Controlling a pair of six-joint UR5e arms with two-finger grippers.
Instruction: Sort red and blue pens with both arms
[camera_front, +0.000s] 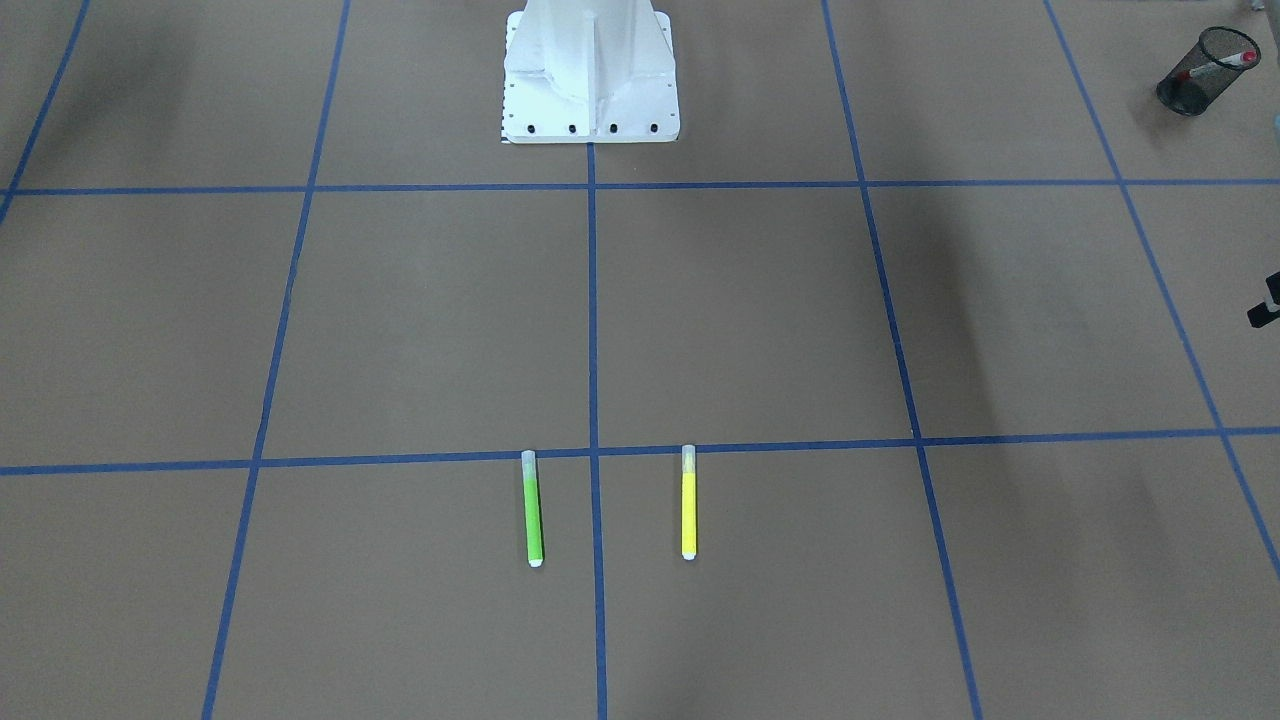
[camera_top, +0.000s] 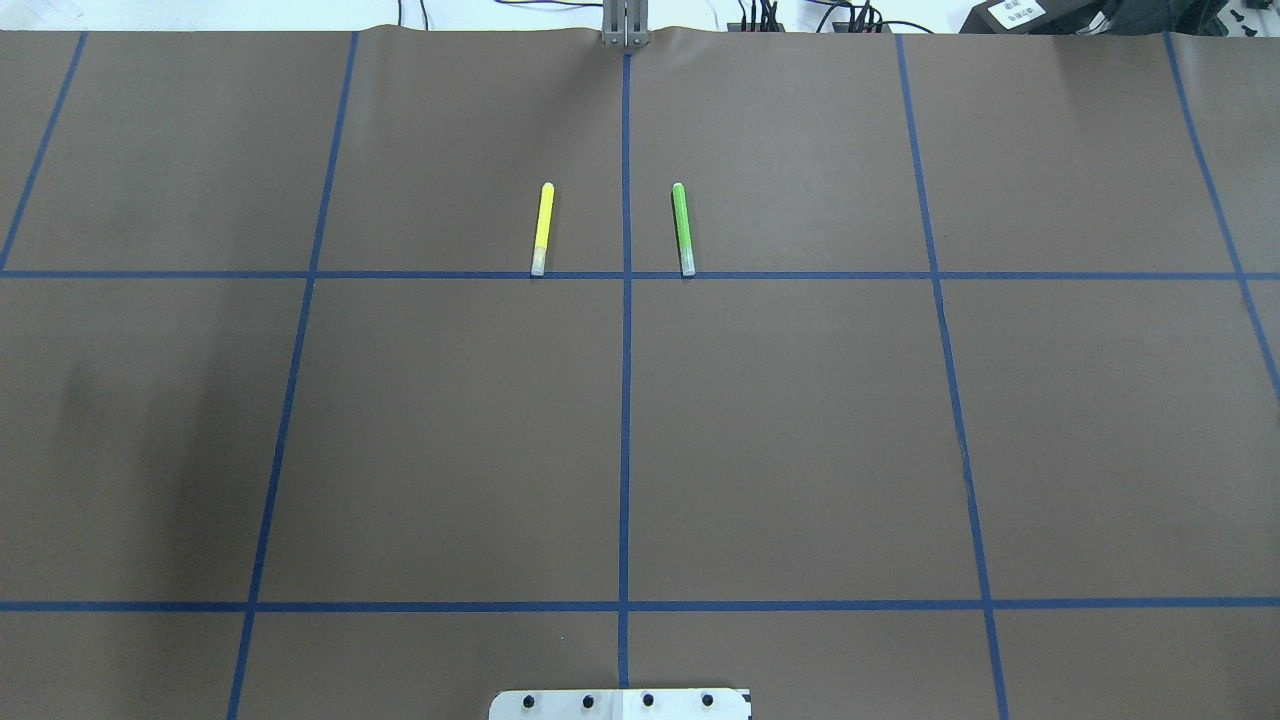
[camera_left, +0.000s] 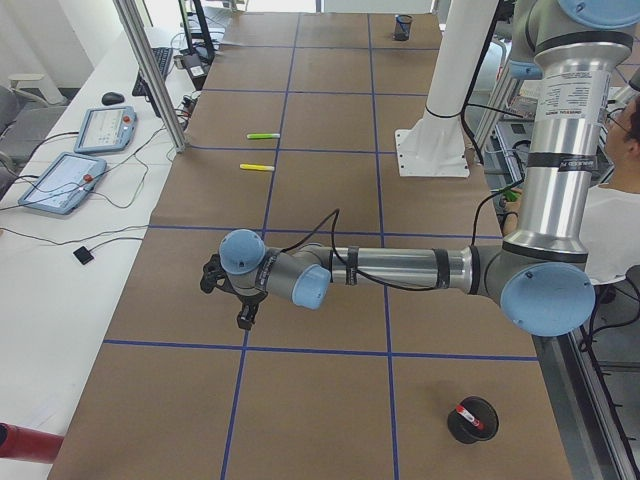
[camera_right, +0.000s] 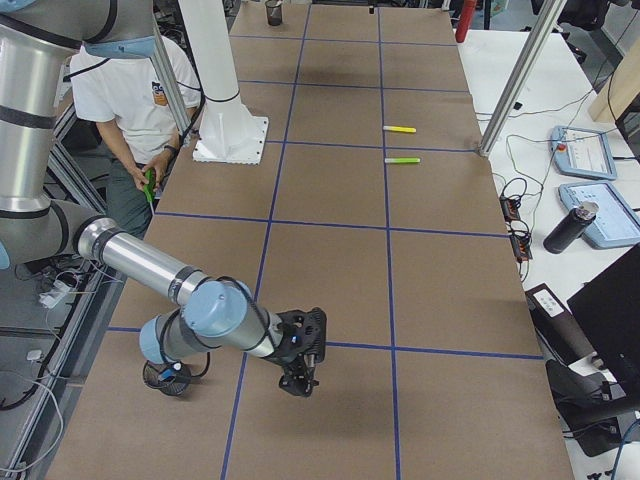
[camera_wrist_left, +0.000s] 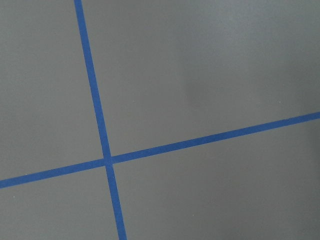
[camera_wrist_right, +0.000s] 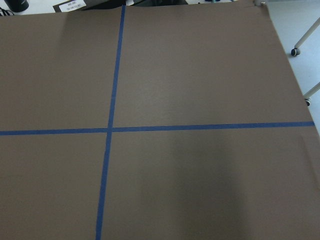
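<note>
Gridded desk (camera_top: 800, 450): red pen (camera_front: 1240, 58) stands in mesh cup (camera_front: 1195, 75) at two o'clock, judged sorted; left tool (camera_left: 228, 298) and right tool (camera_right: 300, 372) open and empty.

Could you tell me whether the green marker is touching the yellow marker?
Apart. The overhead view shows a blue tape line between the green marker and yellow marker.

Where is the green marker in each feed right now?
Front-facing: green marker low centre, left of the centre tape line.
Overhead: upper centre, right of that line.
Exterior left: upper left, the farther marker.
Exterior right: upper, right of centre, the nearer marker.
Left wrist: not in it.
Right wrist: not in it.
Landmark: yellow marker, parallel across the line.
</note>
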